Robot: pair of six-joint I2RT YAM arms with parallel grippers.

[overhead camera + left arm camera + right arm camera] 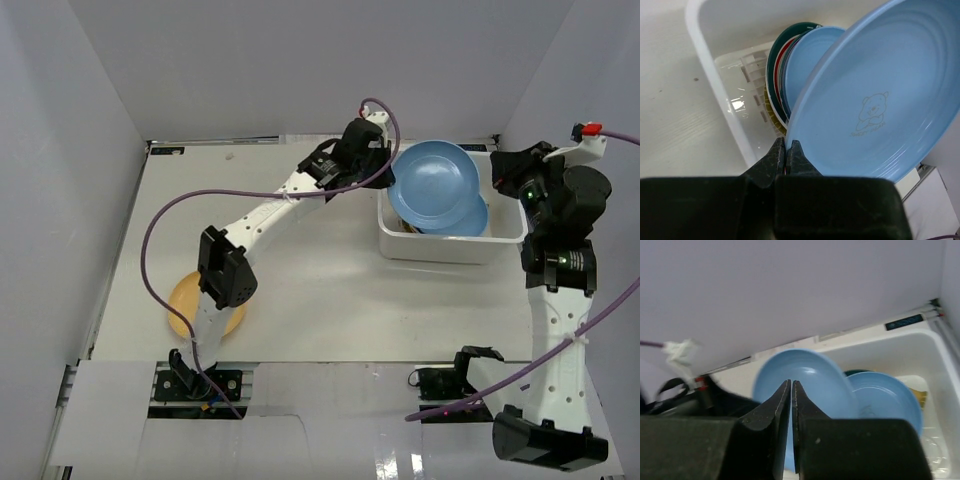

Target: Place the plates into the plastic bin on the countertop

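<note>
A blue plate (432,178) with a bear picture stands tilted over the left end of the plastic bin (450,247). My left gripper (786,143) is shut on its lower rim, seen from above at the left gripper (392,168). In the left wrist view this blue plate (880,100) fills the right side. Behind it, on edge in the bin (715,85), lean a second blue plate (810,60), a white plate with a green-red rim (774,75) and a yellow ribbed plate (771,107). My right gripper (791,385) hangs shut and empty by the bin's right end. A yellow-orange plate (185,300) lies on the countertop (330,290).
My left arm (260,225) stretches diagonally across the countertop and covers part of the yellow-orange plate. The right arm (560,290) stands upright along the right wall. Pale grey walls enclose the back and both sides.
</note>
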